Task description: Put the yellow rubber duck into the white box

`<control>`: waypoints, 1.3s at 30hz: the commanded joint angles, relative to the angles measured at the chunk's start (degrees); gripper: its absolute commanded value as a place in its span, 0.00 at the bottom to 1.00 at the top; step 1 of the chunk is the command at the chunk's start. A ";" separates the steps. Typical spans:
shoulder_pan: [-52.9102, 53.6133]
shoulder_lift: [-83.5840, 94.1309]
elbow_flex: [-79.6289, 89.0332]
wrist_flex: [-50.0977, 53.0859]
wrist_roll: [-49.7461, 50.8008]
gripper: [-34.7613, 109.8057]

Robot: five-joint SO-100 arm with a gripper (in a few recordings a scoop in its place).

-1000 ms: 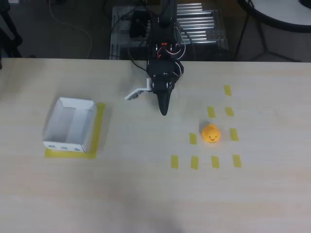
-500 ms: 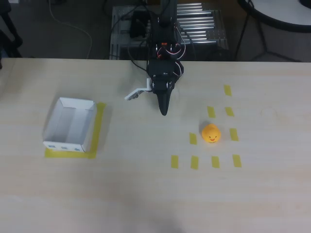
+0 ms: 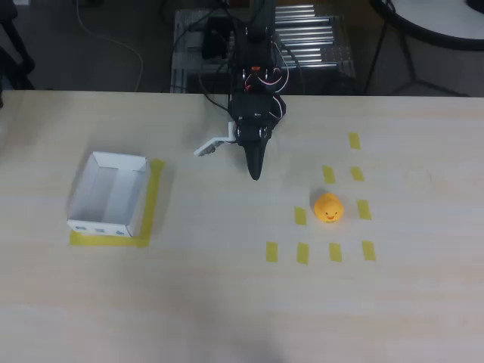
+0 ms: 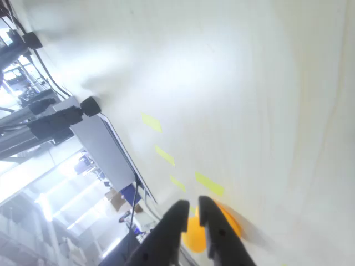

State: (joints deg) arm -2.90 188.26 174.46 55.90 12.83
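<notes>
Nothing is moving since the earlier frames. Over the bench, the gripper is keeping its fingers nearly closed, gripping nothing and pointing down. Lower right of it, well apart, the duck is sitting among tape marks; the box is lying far left.

One duck, one box and one gripper are seen on one table. Nine small tape strips are counted, plus one tape outline under the box.
</notes>
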 commanded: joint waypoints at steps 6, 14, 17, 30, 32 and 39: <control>-2.46 -17.40 -13.71 -8.96 -12.66 0.24; -4.66 -43.24 -41.92 -3.34 -28.39 0.24; -7.29 -51.42 -50.80 0.09 -34.72 0.24; -17.14 -71.54 -63.90 14.33 -52.03 0.61; -18.90 -74.88 -65.57 15.73 -51.77 0.63; -24.17 -83.85 -67.76 15.12 -48.52 0.64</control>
State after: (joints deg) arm -23.20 107.14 113.12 71.19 -36.74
